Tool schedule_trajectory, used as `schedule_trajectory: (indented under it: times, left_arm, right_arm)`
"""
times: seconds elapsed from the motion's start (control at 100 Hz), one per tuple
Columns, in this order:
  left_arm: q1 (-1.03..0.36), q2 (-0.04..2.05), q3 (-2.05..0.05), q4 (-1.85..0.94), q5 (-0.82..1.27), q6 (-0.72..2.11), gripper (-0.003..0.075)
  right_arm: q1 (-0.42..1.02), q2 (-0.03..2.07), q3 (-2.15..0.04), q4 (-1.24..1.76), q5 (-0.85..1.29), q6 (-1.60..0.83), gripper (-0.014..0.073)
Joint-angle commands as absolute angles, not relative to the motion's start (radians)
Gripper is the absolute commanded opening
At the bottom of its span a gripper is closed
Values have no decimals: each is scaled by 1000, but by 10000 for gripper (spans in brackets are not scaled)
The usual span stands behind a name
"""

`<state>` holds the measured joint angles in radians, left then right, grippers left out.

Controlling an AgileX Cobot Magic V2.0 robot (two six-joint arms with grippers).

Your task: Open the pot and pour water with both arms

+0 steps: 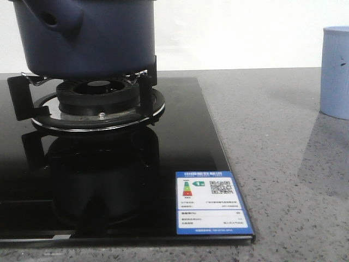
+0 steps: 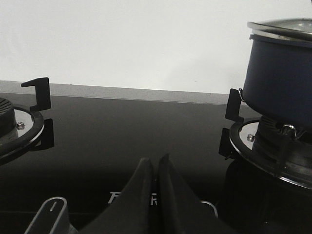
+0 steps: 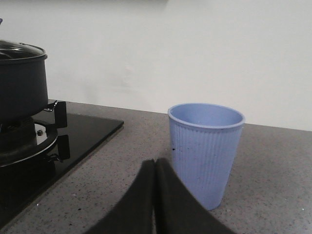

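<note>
The dark navy-blue pot (image 1: 92,35) stands on the burner grate (image 1: 95,103) of the black glass stove, its handle stub with a small hole facing front left. It also shows in the left wrist view (image 2: 280,78) and the right wrist view (image 3: 22,80), with a glass and metal lid (image 2: 282,27) on top. My left gripper (image 2: 155,163) is shut and empty, low over the stove glass, apart from the pot. My right gripper (image 3: 155,163) is shut and empty over the grey counter, close beside the pale blue ribbed cup (image 3: 205,151). Neither gripper shows in the front view.
The pale blue cup (image 1: 335,71) stands on the speckled grey counter (image 1: 283,164) right of the stove. A second burner (image 2: 14,129) lies at the stove's other side. A stove knob (image 2: 48,214) sits near my left gripper. An energy label (image 1: 210,204) marks the stove's front right corner.
</note>
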<state>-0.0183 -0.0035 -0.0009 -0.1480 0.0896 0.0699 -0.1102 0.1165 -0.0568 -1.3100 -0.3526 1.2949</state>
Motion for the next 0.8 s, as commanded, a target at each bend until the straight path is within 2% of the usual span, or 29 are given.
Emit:
schedule_trajectory:
  times: [0.0,0.07,0.23,0.33,0.5,0.66,0.79]
  left_arm:
    - [-16,-29,13,-157,12,59,-16]
    - [-16,-29,13,-157,12,59,-16]
    - [-16,-29,13,-157,12,59,-16]
    - [-16,-29,13,-157,12,59,-16]
    - [-16,-29,13,-157,12,59,-16]
    - [-16,-29,13,-157,12,59,-16]
    - [-16,-29,13,-157,12,59,-16]
  right_arm:
    - [-108,139,-79,-1223,-357,1271,-62]
    - [-108,163,-79,-1113,-362,1172,-62]
    - [-81,244,-79,-700,-390,727,-62]
    - [-26,271,-79,-406,-300,498,-62]
    - [79,273,-79,-104,-165,86,-62]
    - [81,219,-74,-86,-11,60,-62]
    - [46,127,-36,-89,0,60,-62]
